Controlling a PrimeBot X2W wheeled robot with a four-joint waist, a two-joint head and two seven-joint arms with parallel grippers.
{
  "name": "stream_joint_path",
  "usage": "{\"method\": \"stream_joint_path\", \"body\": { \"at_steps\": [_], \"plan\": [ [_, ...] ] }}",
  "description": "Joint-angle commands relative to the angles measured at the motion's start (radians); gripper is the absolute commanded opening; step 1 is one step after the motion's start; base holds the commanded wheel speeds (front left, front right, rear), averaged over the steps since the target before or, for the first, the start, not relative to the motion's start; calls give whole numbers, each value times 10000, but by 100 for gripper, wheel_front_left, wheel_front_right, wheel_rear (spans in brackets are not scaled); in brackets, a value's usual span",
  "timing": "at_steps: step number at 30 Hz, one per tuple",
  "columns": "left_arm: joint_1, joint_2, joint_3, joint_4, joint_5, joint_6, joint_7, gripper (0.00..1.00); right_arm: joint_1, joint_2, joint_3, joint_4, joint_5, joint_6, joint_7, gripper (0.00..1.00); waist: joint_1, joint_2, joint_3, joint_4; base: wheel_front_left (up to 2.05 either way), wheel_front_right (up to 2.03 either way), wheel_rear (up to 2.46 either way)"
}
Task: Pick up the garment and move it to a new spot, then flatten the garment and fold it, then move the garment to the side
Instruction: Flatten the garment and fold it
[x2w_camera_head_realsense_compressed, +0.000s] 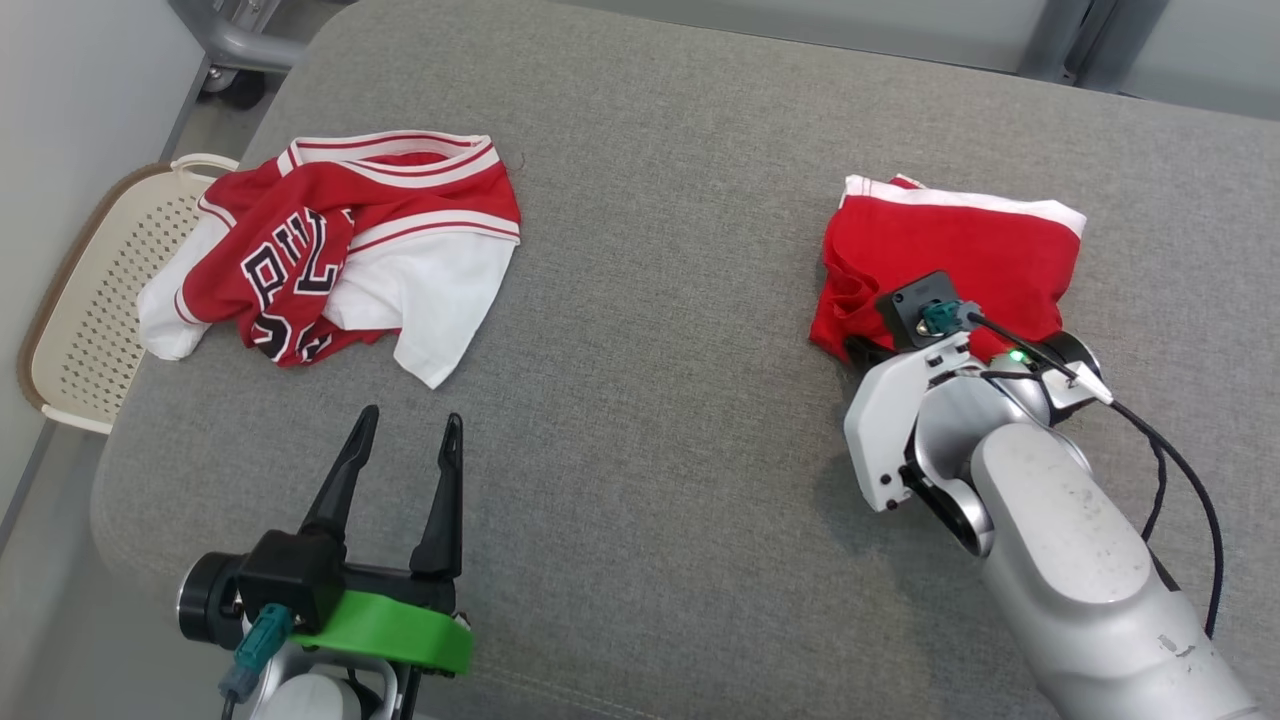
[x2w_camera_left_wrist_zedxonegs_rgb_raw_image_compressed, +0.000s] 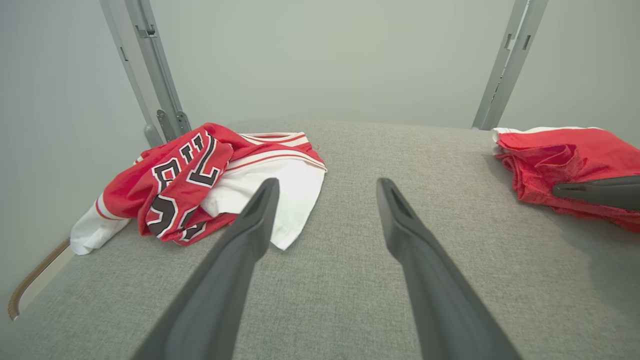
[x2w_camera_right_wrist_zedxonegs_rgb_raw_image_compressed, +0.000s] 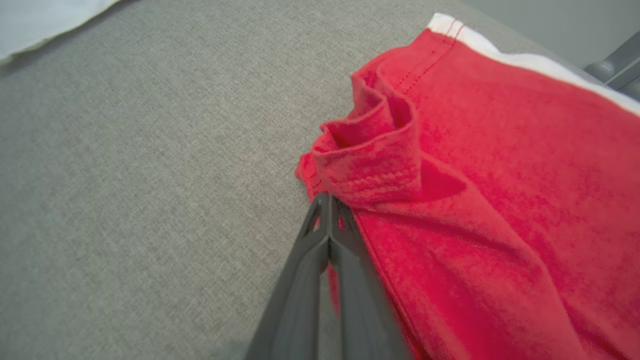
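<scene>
A folded red garment (x2w_camera_head_realsense_compressed: 950, 250) with a white band along its far edge lies on the right of the grey padded table (x2w_camera_head_realsense_compressed: 660, 330). My right gripper (x2w_camera_right_wrist_zedxonegs_rgb_raw_image_compressed: 327, 200) is shut on its near left edge, with red fabric showing between the fingers (x2w_camera_right_wrist_zedxonegs_rgb_raw_image_compressed: 350, 280). In the head view the wrist covers most of that gripper (x2w_camera_head_realsense_compressed: 862, 350). My left gripper (x2w_camera_head_realsense_compressed: 412, 415) stands open above the table's front left, holding nothing. The left wrist view shows the same open gripper (x2w_camera_left_wrist_zedxonegs_rgb_raw_image_compressed: 327, 184) and the red garment (x2w_camera_left_wrist_zedxonegs_rgb_raw_image_compressed: 560, 150) far right.
A crumpled red and white jersey (x2w_camera_head_realsense_compressed: 330, 250) with black lettering lies at the back left, close to the table edge. A cream perforated basket (x2w_camera_head_realsense_compressed: 90, 300) sits on the floor beyond that edge. Grey metal posts (x2w_camera_left_wrist_zedxonegs_rgb_raw_image_compressed: 155, 75) rise behind the table.
</scene>
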Motion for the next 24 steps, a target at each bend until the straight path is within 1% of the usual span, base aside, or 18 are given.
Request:
{"method": "stream_joint_path", "body": {
  "at_steps": [1,7,12,17,21,24],
  "plan": [
    [-13,-30,-3,7,26,-17,-1,100,-108,21,56,41,40,-4,-74,0,0,0,10,45,0,0,0],
    [17,-80,37,78,28,-42,0,100,-49,360,778,222,318,-4,190,0,0,0,-48,113,0,0,0],
    [71,-104,131,63,59,-30,1,100,-214,336,1210,-236,630,-4,235,0,0,0,-148,34,0,0,0],
    [112,-113,195,19,112,-38,1,100,-453,86,1066,-1125,708,-4,51,0,0,0,-268,-137,0,0,0],
    [94,-113,204,1,116,-69,1,100,-577,-266,543,-1769,370,-4,-87,0,0,0,-293,-253,0,0,0],
    [75,-115,187,-27,142,-72,-1,100,-529,-592,54,-1941,4,-4,-91,0,0,0,-255,-303,0,0,0]
  ]
}}
